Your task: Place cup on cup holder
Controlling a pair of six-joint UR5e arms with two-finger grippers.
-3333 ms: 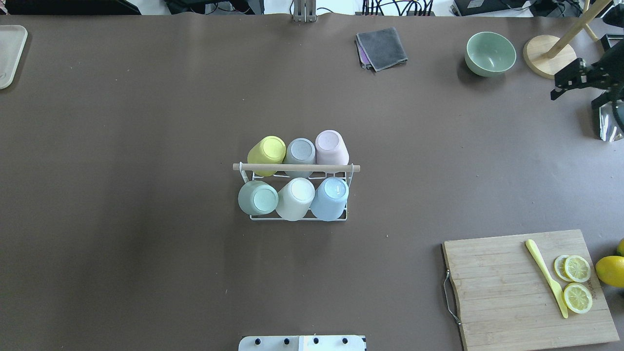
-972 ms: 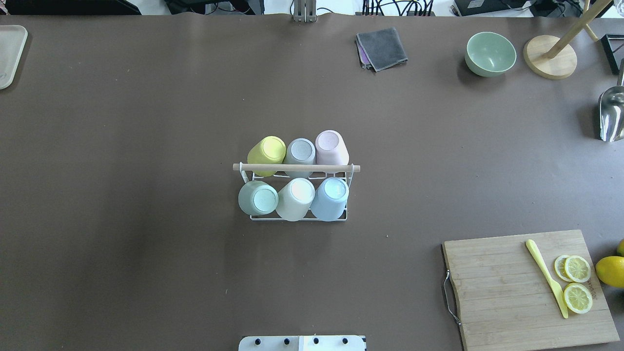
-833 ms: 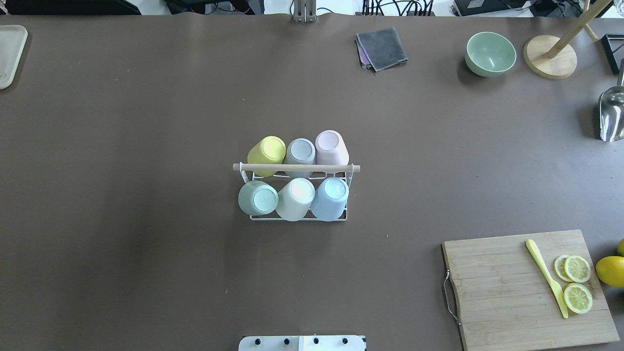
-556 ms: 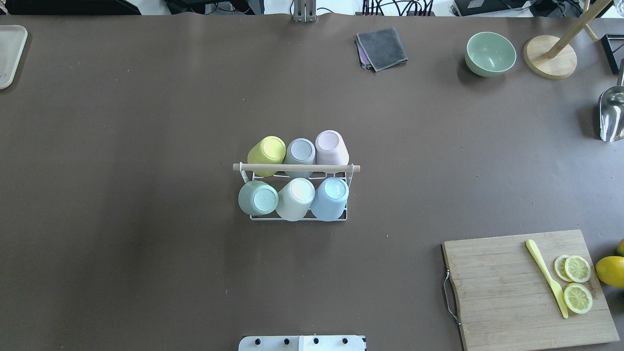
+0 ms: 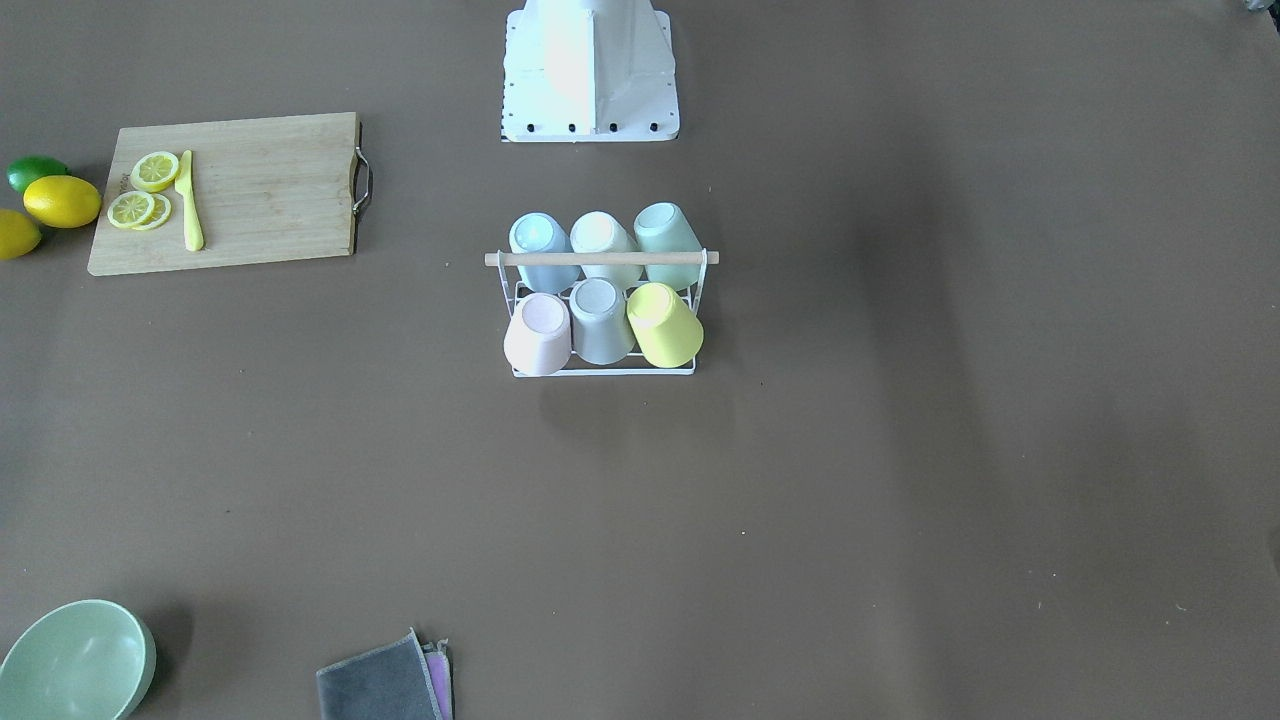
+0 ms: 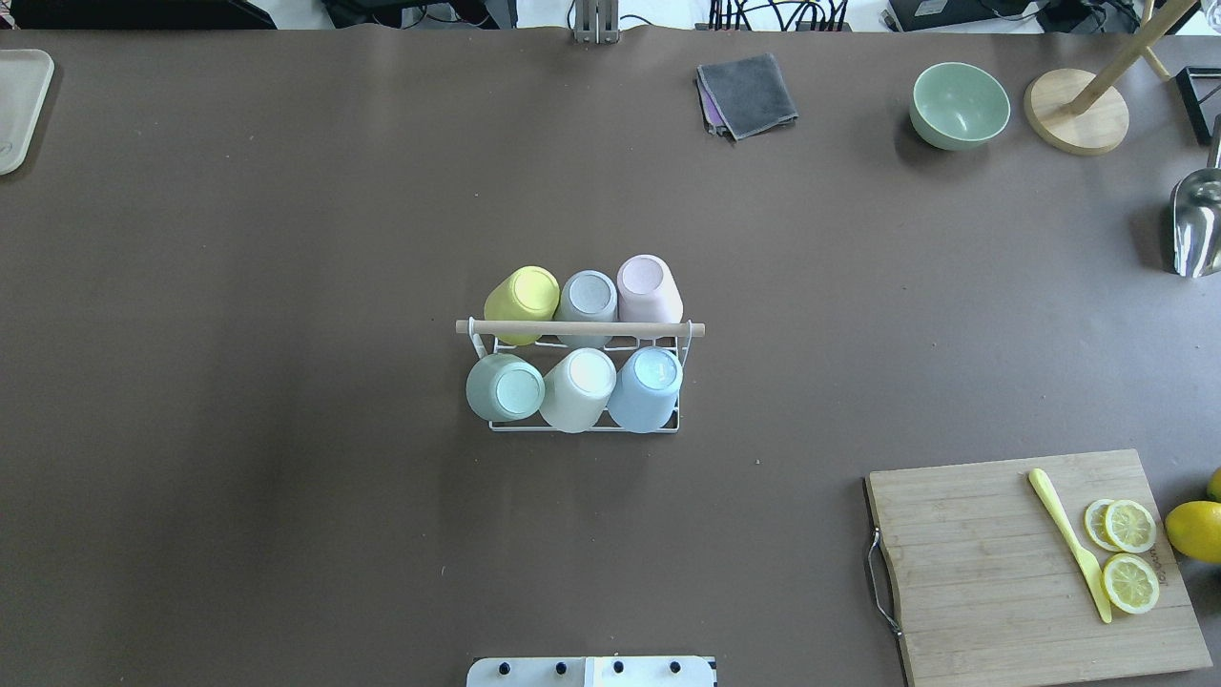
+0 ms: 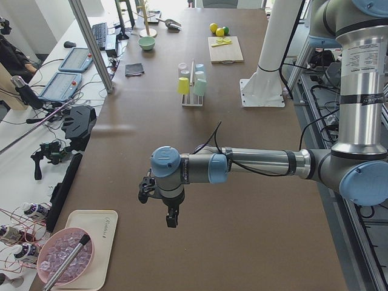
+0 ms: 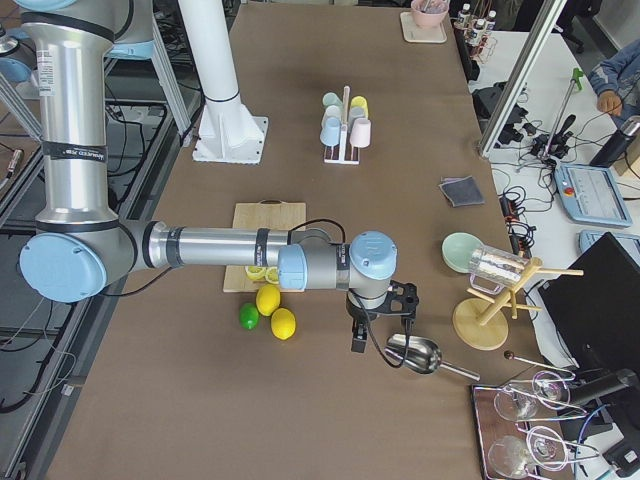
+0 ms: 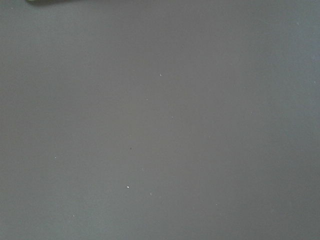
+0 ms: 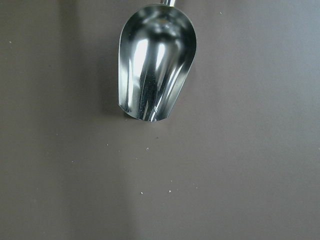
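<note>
The white wire cup holder [image 6: 584,428] with a wooden handle bar [image 6: 580,328] stands at the table's middle, also in the front-facing view [image 5: 600,372]. Several cups sit upside down on it: yellow [image 6: 521,298], grey [image 6: 587,298], pink [image 6: 647,288], green [image 6: 506,389], white [image 6: 578,386], blue [image 6: 647,386]. My left gripper [image 7: 159,205] hangs over bare table at the left end; I cannot tell if it is open or shut. My right gripper [image 8: 382,320] hangs over the right end, by a metal scoop; I cannot tell its state.
A metal scoop [image 10: 155,65] lies under the right wrist. A cutting board [image 6: 1035,563] with lemon slices and a yellow knife [image 6: 1068,544], a lemon [image 6: 1194,530], a green bowl [image 6: 959,105], a grey cloth [image 6: 747,93], a wooden stand [image 6: 1076,110] and a tray [image 6: 17,105] lie around.
The right gripper showed at the overhead view's right edge 3.3 s ago and has since left that view. The cups and the holder have not moved.
</note>
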